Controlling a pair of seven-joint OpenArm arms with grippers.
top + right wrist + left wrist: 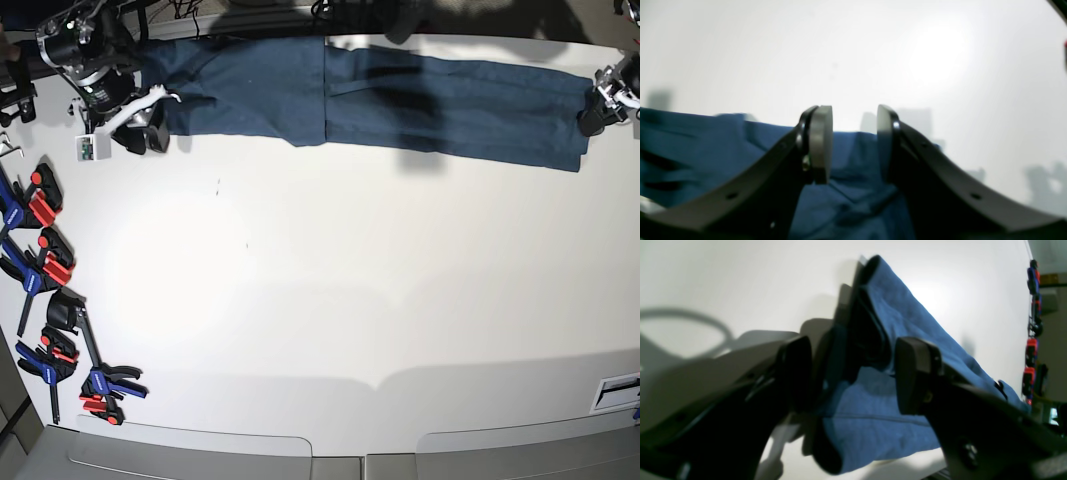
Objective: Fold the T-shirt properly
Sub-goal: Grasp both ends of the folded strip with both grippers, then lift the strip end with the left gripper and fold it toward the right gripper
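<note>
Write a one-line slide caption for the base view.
T-shirt stretched long along the table's far edge, one gripper at each end.

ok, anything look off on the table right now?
The T-shirt lies as a long narrow strip along the table's far edge, with one end bunched between the open left gripper's fingers. No damage visible.

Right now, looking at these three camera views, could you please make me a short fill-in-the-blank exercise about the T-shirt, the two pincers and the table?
1. The T-shirt lies stretched in a long band along the ____ edge of the table in the base view.
2. The clamps at the table's side are red and ____.
3. The left pincer has its jaws ____, with cloth between them.
4. The colour of the tabletop is ____.

Missing words: far; blue; open; white
</note>
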